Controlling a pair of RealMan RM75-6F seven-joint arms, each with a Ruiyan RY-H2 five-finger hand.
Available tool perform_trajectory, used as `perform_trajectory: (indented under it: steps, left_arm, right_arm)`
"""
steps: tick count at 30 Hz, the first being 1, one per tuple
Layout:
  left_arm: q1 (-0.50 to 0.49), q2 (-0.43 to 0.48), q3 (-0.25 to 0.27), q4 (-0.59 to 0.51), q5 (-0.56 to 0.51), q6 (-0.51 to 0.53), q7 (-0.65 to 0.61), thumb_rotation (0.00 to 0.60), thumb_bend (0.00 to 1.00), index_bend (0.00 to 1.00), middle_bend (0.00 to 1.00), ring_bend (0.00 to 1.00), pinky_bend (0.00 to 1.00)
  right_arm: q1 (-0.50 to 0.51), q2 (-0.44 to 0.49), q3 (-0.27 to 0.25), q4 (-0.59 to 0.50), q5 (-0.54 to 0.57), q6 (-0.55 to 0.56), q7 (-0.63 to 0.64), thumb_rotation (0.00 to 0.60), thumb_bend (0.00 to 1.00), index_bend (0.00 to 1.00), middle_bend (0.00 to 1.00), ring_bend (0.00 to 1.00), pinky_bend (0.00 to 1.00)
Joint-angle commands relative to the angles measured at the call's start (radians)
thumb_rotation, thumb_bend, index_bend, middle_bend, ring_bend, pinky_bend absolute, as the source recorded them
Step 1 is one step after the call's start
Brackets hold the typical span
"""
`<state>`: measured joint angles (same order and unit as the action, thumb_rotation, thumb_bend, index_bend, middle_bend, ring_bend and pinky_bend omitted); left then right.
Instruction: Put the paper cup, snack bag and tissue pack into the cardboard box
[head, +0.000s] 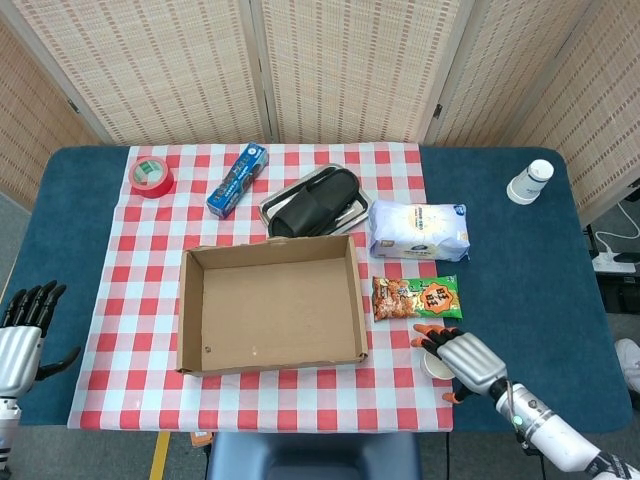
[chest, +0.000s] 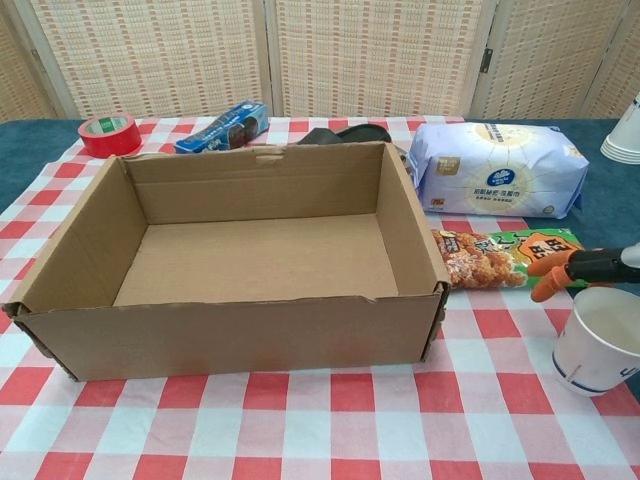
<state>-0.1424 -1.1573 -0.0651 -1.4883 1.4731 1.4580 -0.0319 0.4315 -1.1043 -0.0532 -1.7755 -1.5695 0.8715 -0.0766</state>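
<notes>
Right hand, spread and holding nothing, above round white paper cup.

Red-white checked cloth is covering a dark blue table. Brown cardboard box, green-orange snack bag, white cup, pale blue tissue pack are showing; red tape roll, seemingly green-cored.

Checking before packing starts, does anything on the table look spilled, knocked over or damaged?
Nothing stands out. The cardboard box sits open and empty, the paper cup stands upright, and the snack bag and tissue pack lie flat, looking intact.
</notes>
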Motion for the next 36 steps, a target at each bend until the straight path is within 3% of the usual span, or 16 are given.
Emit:
perform_trajectory:
  steps: [1,16,28,36]
  left_arm:
    - [-0.001,0.001,0.000,0.001,0.000,-0.002,-0.003,0.600,0.22,0.00,0.00,0.00,0.00]
    - [-0.002,0.003,0.000,0.004,0.000,-0.008,-0.013,0.600,0.22,0.00,0.00,0.00,0.00]
    - [0.000,0.006,0.000,0.003,0.002,-0.002,-0.020,0.600,0.22,0.00,0.00,0.00,0.00]
    - [0.002,0.009,-0.001,0.005,0.003,-0.001,-0.029,0.600,0.22,0.00,0.00,0.00,0.00]
  right_arm:
    - [0.003,-0.022,0.004,0.016,0.009,0.010,-0.017,0.600,0.00,0.25,0.09,0.05,0.27]
    - [-0.005,-0.086,0.012,0.075,0.055,0.066,-0.088,0.600,0.00,0.48,0.21,0.22,0.44]
    - [-0.011,-0.150,0.015,0.131,0.043,0.120,-0.103,0.600,0.06,0.74,0.41,0.46,0.67]
    - [-0.013,-0.102,0.028,0.087,0.035,0.166,-0.088,0.600,0.10,0.78,0.46,0.49,0.70]
